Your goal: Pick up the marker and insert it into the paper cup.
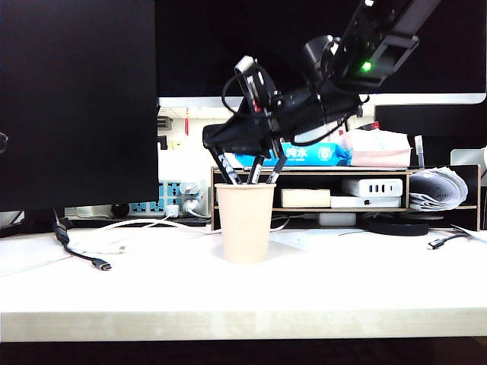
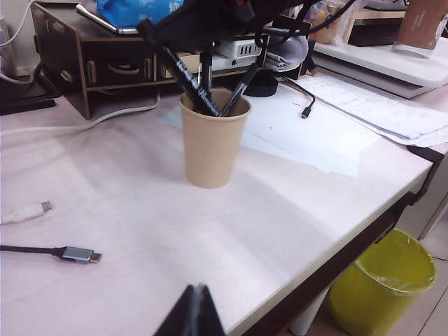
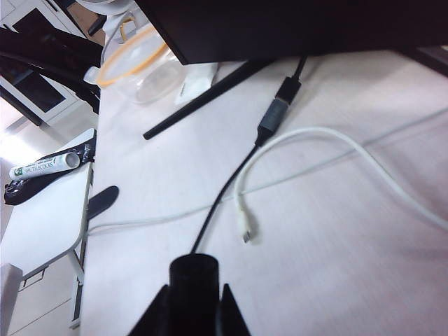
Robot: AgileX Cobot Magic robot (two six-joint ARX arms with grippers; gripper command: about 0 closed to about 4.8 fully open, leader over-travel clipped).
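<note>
The cup stands upright near the middle of the counter, clear of the cables, so an arm can come at its mouth from above. The right end effector hangs just above the cup's rim, tilted down toward it, and its jaws are part-closed on the marker. In the right wrist view the marker's round black end sits clamped between the two fingers. Seen from the left wrist, the marker slants steeply with its lower end already inside the cup, lettering showing along the barrel. Two thinner pens lean in the cup beside it, so the slant likely serves to slip the marker past them. The grip looks kept on to steer the barrel until it is deep enough to let go. The left end effector sits low, well apart from the cup, its jaws together and holding nothing.
</note>
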